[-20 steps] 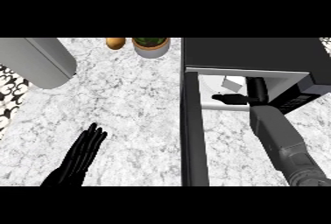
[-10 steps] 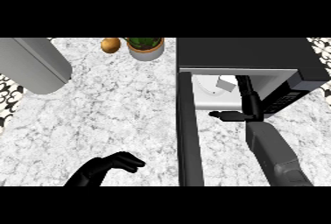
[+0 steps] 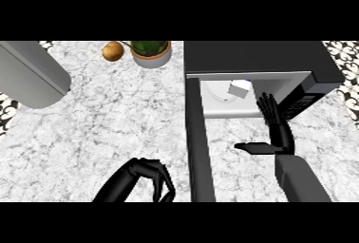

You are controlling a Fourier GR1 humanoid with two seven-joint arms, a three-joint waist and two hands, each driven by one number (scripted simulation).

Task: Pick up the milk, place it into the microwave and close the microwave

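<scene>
Milk (image 3: 240, 88) sits tilted inside the open microwave (image 3: 252, 58), at about 1 o'clock in the head view, on the pale cavity floor. Right hand (image 3: 270, 124) lies at 3 o'clock, just outside the cavity, fingers straight and spread, thumb out sideways, apart from the milk. Microwave door (image 3: 198, 142) stands open down the middle. Left hand (image 3: 151, 175) is at 7 o'clock over the counter (image 3: 112, 118), fingers curled, holding nothing. Plant pot (image 3: 151, 52) and a brown fruit (image 3: 112, 51) stand at 11 o'clock.

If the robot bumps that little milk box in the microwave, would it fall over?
Probably it could. The milk looks like a small boxy carton already sitting tilted inside the microwave, so a nudge might tip it. Its flat sides suggest it would slide or topple rather than roll.
</scene>
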